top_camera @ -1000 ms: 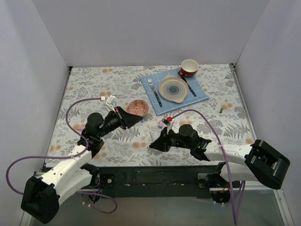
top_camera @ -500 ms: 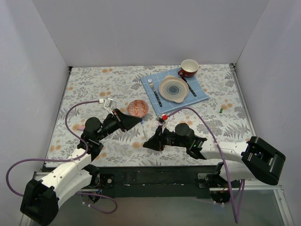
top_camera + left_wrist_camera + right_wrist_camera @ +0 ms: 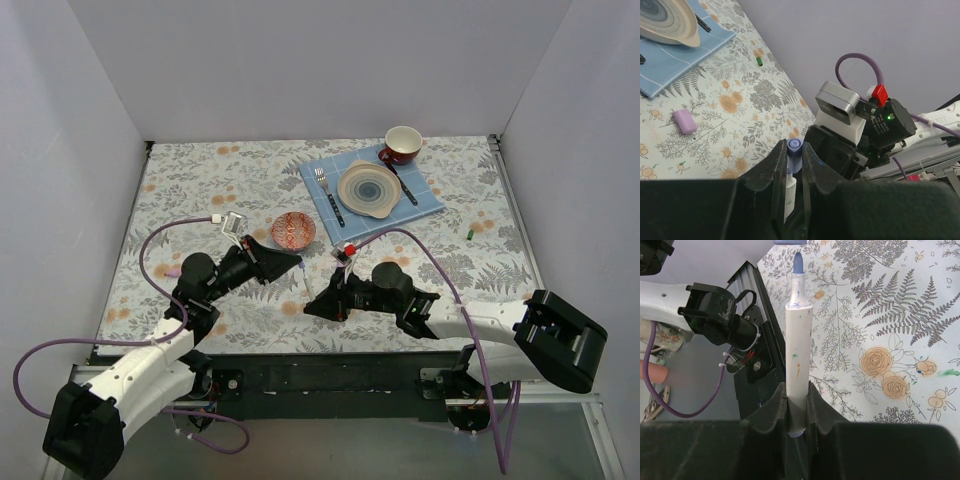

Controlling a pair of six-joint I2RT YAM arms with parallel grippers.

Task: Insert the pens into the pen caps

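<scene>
My right gripper (image 3: pixel 798 390) is shut on the white barrel of the blue-tipped pen (image 3: pixel 799 340), tip pointing away from it. My left gripper (image 3: pixel 794 151) is shut on a blue pen cap (image 3: pixel 794 145); something white shows behind it between the fingers. The cap's edge (image 3: pixel 788 241) sits just beyond the pen tip, apart from it. In the top view the two grippers (image 3: pixel 297 263) (image 3: pixel 311 304) face each other at the near middle. A pink-lilac cap (image 3: pixel 685 121) and a green cap (image 3: pixel 759 61) lie on the table. A small pink thing (image 3: pixel 172 270) lies left of the left arm.
A small red patterned bowl (image 3: pixel 293 229) stands just beyond the left gripper. Farther back a blue cloth (image 3: pixel 425 200) carries a plate (image 3: pixel 369 187), a fork (image 3: pixel 328 192) and dark cutlery; a red mug (image 3: pixel 402 144) stands behind it. White walls enclose the table.
My right gripper has moved left with the pen, toward the left gripper. My left gripper has come slightly nearer and lower with the cap. Pen tip and cap are now close together.
</scene>
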